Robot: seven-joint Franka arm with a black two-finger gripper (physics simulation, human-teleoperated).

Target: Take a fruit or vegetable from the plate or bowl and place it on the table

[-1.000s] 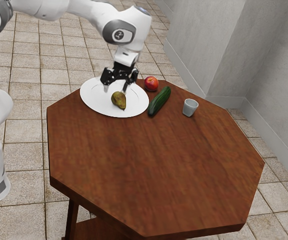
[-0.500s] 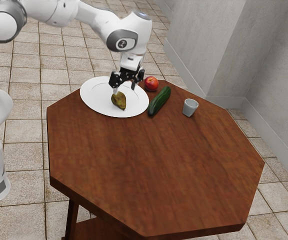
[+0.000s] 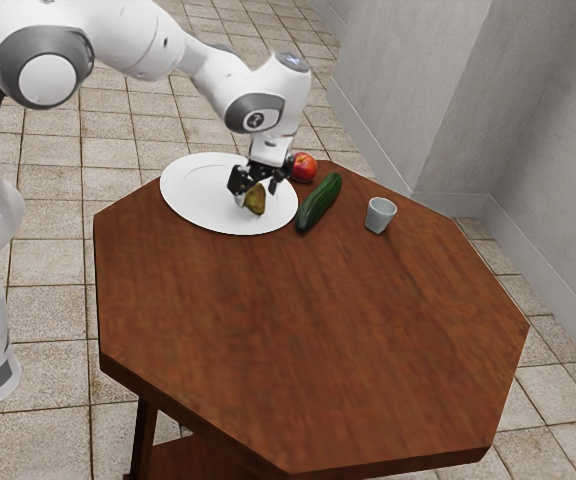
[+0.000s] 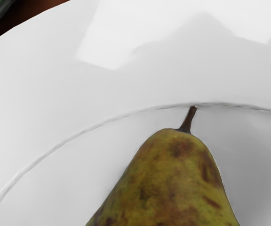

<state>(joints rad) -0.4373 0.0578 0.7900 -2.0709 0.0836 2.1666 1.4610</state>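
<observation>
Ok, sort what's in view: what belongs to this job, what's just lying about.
For the job:
- pear, the fruit to move
- plate, the source
- table, the destination

Just lying about:
- cucumber
- red fruit
- grey cup

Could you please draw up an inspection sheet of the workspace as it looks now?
Surface: brown wooden table with angled corners, plainly visible grain.
Job's things: mottled green-brown pear with a short stem, within the rim of the broad, round white plate.
Clutter: long dark green cucumber beside the plate; round red fruit near the table's far edge; small grey cup, upright, on the wood.
Gripper: black two-finger gripper low over the plate, at the pear; whether it grips cannot be told.
Cables: nothing seen.
Surroundings: beige tiled floor and plain grey walls.
</observation>
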